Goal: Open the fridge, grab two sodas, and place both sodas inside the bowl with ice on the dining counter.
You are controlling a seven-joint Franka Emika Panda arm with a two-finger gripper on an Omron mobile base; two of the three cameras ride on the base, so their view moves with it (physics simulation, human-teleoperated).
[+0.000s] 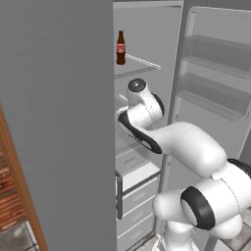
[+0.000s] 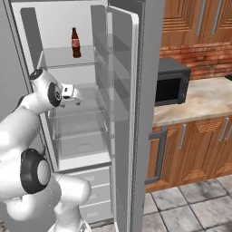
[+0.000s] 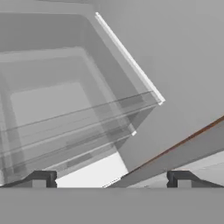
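The grey fridge (image 1: pixel 59 98) stands with its right door (image 2: pixel 131 90) swung wide, showing the white interior and glass shelves (image 3: pixel 65 118). A slim dark-brown cola bottle (image 1: pixel 120 47) with a red label stands upright on the upper glass shelf, also visible from the right base as the bottle (image 2: pixel 75 42). My gripper (image 2: pixel 76 96) reaches into the fridge at the middle shelves, well below the bottle. In the hand view the gripper (image 3: pixel 111 180) is open, its fingertips (image 3: pixel 41 179) wide apart with nothing between them. The red can, the bowl with ice and the dining counter are out of view.
White drawers (image 1: pixel 139 196) fill the fridge's lower part under my arm. The open door's shelves (image 1: pixel 215 93) stand to the right. Beyond the door are a black microwave (image 2: pixel 172 81), the wall counter (image 2: pixel 199 102) and wooden cabinets (image 2: pixel 195 140).
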